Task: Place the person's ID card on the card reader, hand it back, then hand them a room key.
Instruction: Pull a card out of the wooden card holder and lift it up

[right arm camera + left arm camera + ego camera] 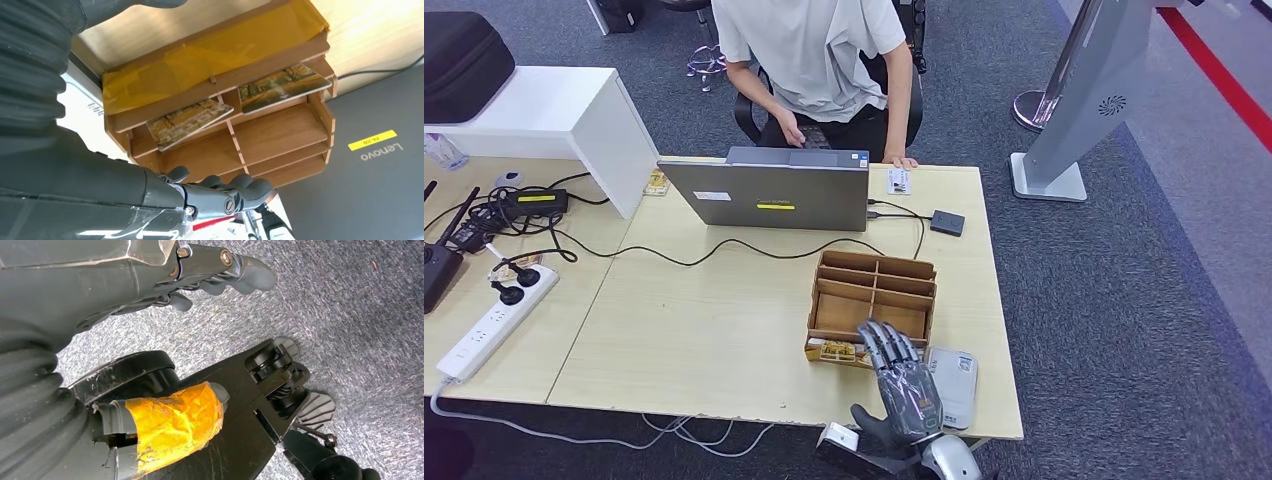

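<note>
Carpet (pixel 1124 250), grey-blue, surrounds pale wooden table (pixel 704 340) bearing laptop (pixel 769 190).

Brown wood organizer (pixel 873 297), grey laptop (pixel 769 194) w/ yellow label.

I read "Lenovo" on the laptop lid (pixel 370 150), upside down in my right wrist view. Just beside that brand sits a yellow sticker (pixel 372 140); its small print is illegible to me.
</note>
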Robot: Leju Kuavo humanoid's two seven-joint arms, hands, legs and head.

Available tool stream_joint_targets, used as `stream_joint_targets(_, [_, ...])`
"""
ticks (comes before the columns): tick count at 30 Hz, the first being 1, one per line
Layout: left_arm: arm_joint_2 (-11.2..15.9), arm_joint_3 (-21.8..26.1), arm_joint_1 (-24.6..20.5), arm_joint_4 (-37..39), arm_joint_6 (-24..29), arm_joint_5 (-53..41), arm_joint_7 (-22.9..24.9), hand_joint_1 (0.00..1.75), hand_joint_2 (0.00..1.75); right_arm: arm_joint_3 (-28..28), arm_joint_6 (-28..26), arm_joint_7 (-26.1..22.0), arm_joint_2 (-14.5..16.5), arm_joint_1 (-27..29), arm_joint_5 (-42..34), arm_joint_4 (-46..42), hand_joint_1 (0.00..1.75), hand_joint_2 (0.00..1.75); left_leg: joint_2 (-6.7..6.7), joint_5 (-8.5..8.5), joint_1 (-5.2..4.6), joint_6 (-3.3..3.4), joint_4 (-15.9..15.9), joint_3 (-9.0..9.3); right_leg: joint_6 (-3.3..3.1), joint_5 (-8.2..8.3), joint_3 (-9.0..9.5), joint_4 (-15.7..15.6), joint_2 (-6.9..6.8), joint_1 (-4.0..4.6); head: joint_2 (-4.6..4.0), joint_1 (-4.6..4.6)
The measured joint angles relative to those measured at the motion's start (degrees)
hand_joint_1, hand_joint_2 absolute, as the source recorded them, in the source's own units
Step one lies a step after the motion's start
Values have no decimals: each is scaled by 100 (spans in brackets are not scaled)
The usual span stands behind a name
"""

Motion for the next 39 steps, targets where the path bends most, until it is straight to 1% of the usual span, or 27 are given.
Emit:
stream_joint_targets(20, [0, 0, 0, 0, -15, -29, -1, 0, 175, -6, 28, 69, 0, 3, 35, 27, 0, 175, 0, 0, 0, 0, 0, 0, 0, 0, 0, 0, 0, 0, 1, 0])
stream_joint_targets(39, [0, 13, 0, 0, 21, -46, -2, 0, 175, -241, 21, 210, 0, 164, 110, -145, 0, 175, 0, 0, 0, 0, 0, 0, 0, 0, -1, 0, 0, 0, 0, 0])
